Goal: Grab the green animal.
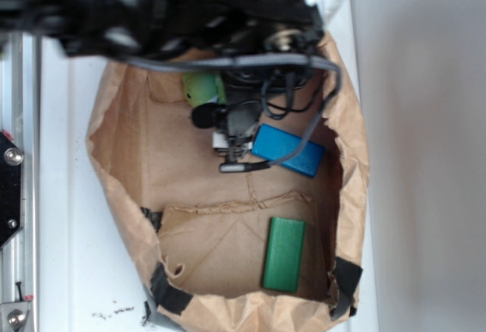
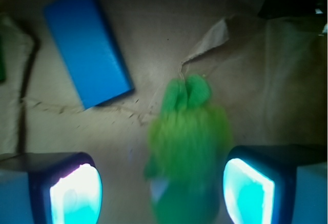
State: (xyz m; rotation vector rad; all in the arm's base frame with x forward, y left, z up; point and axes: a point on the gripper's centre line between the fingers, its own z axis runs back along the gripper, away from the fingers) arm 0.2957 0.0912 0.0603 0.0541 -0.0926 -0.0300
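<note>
Seemingly open hand (image 2: 163, 185) around blurred green animal (image 2: 188, 147), contact unclear.

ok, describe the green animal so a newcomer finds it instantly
Look inside the brown paper bag, at its far end under the arm. There, between the open gripper pads, lies the green animal: fuzzy and soft, unlike the hard blue block and flat dark green block.
</note>
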